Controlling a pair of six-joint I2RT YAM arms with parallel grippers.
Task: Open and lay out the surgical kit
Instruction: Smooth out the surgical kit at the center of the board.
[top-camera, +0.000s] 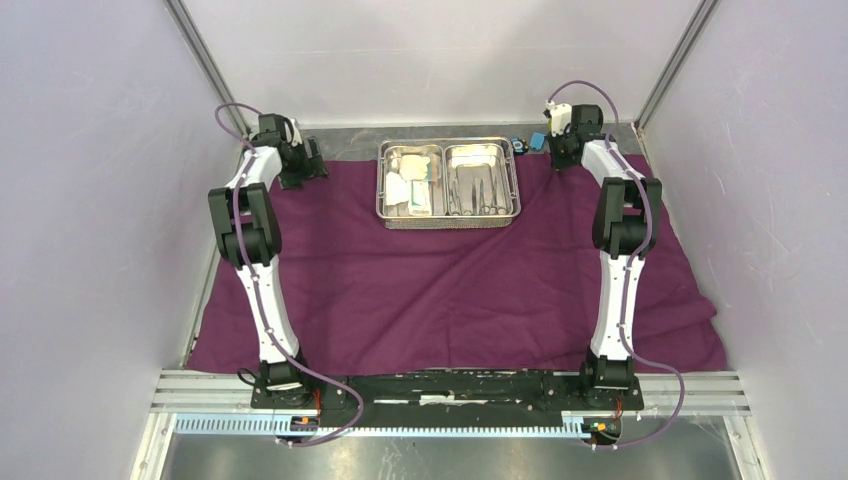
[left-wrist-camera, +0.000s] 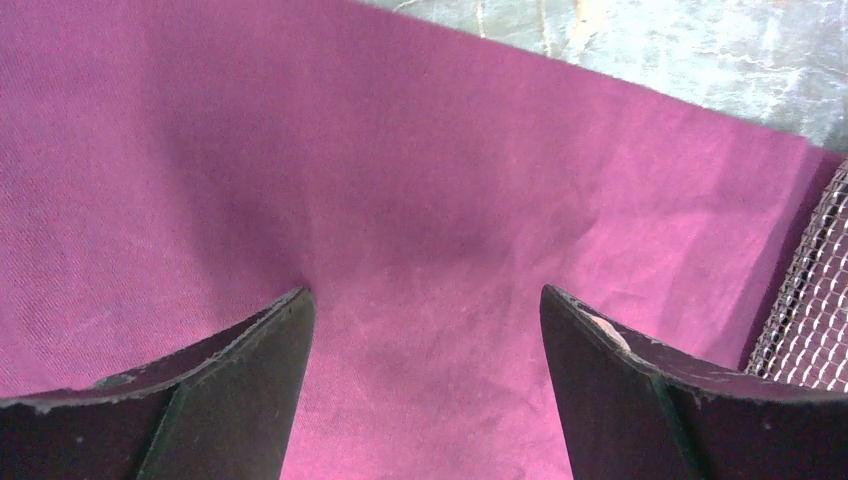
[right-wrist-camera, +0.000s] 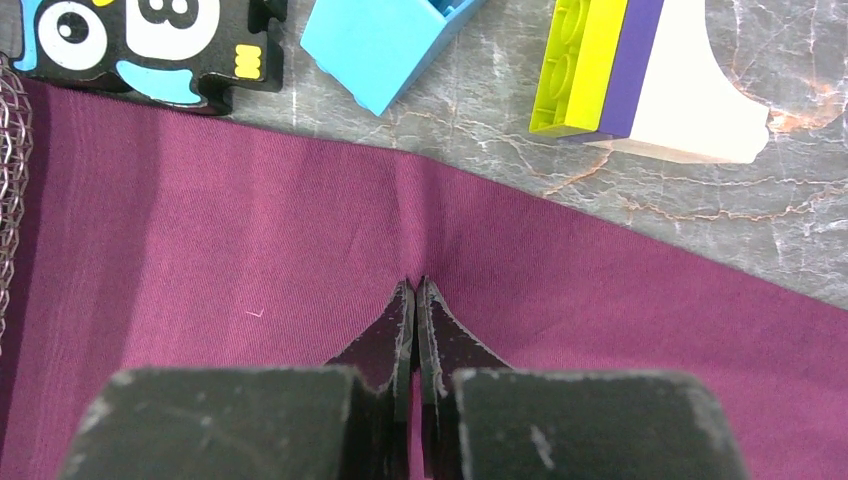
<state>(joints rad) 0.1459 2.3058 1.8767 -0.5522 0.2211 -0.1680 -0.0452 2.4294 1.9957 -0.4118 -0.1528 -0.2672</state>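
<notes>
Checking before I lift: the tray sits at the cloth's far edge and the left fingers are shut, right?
No: the left fingers stand wide open over the cloth, as the left wrist view shows. The tray does sit at the cloth's far edge.

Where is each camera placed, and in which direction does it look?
Top external: above, behind the bases, looking down on purple cloth, steel tray; both arms show.
Left wrist: on the left arm, facing down at cloth; left gripper open.
Right wrist: facing the cloth's far edge, blocks beyond; right gripper shut.
Shared: both wrist views catch the tray's mesh wall.
</notes>
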